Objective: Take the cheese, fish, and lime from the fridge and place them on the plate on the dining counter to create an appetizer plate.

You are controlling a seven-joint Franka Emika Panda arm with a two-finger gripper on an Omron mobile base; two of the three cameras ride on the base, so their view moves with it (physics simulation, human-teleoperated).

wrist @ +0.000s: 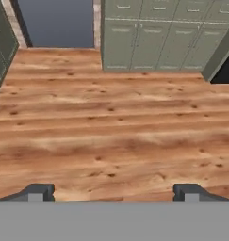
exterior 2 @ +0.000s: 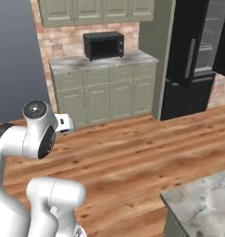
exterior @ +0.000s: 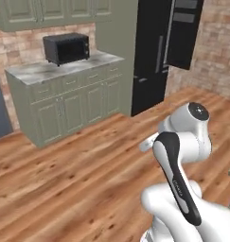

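The arm (exterior: 182, 156) is folded up close over its base, with the end effector (wrist: 114, 192) pointing down at the wooden floor (wrist: 111, 132), its jaws spread wide and holding nothing. The fridge (exterior: 156, 52) stands well apart from it at the far right, beyond the sage-green cabinets (exterior 2: 104, 92). It is tall and black, and its upper door (exterior: 185, 33) stands ajar.

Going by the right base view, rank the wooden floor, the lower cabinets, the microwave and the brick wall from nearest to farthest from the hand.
1. Wooden floor: directly below and ahead of the open hand.
2. Lower cabinets: across the floor, facing the hand.
3. Microwave: on the cabinets' marble top, set toward the back.
4. Brick wall: behind the microwave.
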